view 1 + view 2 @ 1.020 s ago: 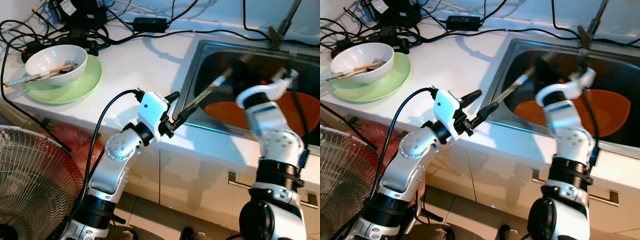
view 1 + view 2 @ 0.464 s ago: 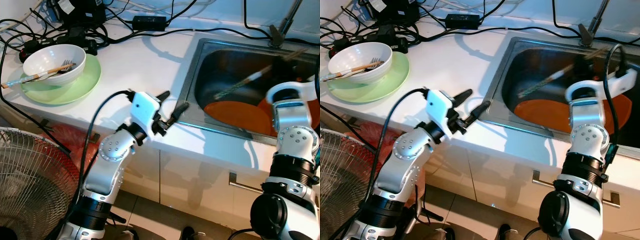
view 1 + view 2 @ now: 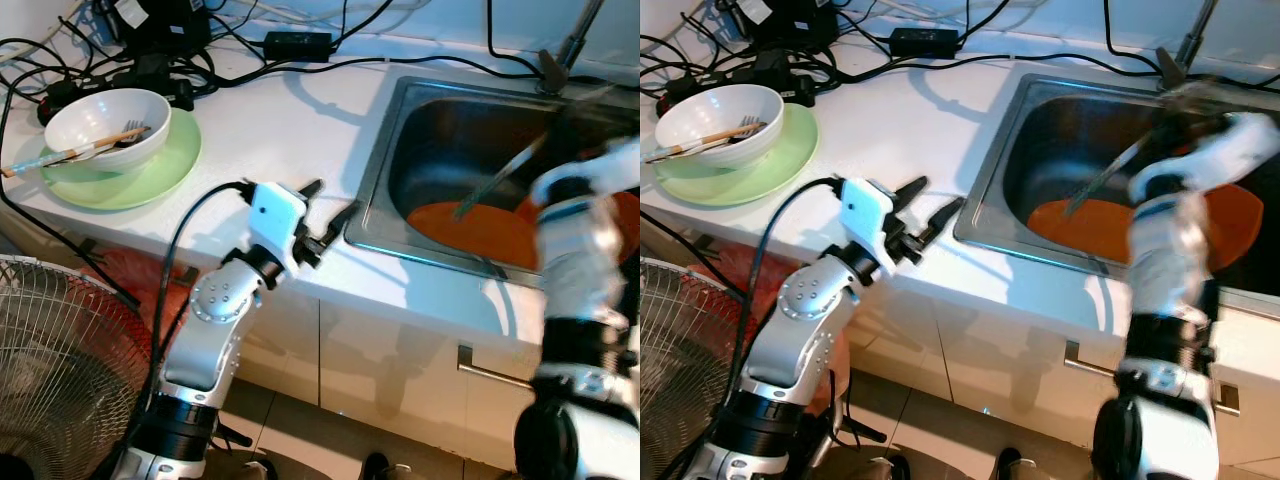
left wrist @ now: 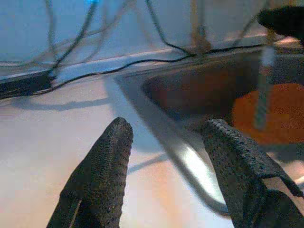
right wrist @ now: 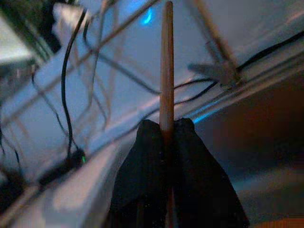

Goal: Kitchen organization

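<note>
Right wrist view: right end effector (image 5: 166, 137) clenched on chopstick (image 5: 166, 71) (over sink (image 3: 400, 130)); left end effector (image 4: 166, 137) spread, empty.

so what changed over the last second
The right claw, shut on the thin wooden chopstick, swung it from the steel sink's left rim towards the right side, over the orange plate. The open left claw drew back from that rim. White bowl and green plate unmoved.
</note>
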`<state>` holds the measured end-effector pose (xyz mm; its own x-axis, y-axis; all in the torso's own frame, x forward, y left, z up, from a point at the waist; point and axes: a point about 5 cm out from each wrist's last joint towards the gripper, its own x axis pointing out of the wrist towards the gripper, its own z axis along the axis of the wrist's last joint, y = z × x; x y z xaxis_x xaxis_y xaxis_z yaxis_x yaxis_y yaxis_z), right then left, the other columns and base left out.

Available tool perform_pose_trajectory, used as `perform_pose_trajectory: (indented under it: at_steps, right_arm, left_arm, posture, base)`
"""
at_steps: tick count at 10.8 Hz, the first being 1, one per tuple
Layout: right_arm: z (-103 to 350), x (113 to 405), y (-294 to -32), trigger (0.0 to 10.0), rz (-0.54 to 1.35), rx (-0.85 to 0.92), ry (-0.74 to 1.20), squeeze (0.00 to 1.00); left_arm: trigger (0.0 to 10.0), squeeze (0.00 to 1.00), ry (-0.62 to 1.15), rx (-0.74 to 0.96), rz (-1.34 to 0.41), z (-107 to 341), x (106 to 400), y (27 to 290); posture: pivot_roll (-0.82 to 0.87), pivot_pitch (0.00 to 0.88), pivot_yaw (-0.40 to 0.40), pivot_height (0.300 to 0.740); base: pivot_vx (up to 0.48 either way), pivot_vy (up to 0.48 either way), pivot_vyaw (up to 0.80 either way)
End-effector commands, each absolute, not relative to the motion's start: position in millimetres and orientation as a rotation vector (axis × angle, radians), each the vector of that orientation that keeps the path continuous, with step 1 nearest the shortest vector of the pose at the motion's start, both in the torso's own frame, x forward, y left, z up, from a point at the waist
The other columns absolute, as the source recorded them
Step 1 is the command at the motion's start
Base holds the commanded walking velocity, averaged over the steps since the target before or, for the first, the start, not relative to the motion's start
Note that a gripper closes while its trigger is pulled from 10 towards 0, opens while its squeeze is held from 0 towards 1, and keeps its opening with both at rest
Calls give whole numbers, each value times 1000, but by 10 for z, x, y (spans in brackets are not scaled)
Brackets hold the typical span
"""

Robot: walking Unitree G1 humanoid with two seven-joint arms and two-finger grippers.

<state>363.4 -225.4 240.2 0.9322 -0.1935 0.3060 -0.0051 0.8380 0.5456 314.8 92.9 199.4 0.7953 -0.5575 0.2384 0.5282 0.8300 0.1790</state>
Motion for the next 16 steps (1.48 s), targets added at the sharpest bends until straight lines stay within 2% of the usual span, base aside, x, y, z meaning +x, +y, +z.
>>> perform_pose_trajectory:
  at_steps: [1,4,7,9,12,16]
  right_arm:
    - [2367,3628,-2244,10000,-101,560,-359,0]
    - [2260,3632,-2238,10000,-110,515,-340,0]
    - [2094,3596,-2197,10000,-119,353,-331,0]
    - [1967,3544,-2225,10000,-162,206,-344,0]
    - [1896,3460,-2196,10000,-154,34,-411,0]
    - [1852,3501,-2119,10000,-121,20,-399,0]
  left_arm:
    - [10000,0,-271,114,-497,1954,3198,1057]
    - [10000,0,-281,103,-363,1964,3295,1255]
    - [10000,0,-313,46,-196,1877,3372,1437]
    - [10000,0,-329,157,-196,1783,3331,1416]
    - [10000,0,-312,145,-137,1590,3297,1459]
    - [10000,0,-339,125,-121,1620,3323,1473]
  posture:
    - [88,182,27,740]
    - [87,181,28,740]
    - [74,172,31,740]
    - [76,164,33,740]
    - [68,157,35,740]
    - [71,162,31,740]
  base:
    - [0,0,0]
    - [0,0,0]
    - [0,0,0]
    - [0,0,0]
    - [0,0,0]
    - [0,0,0]
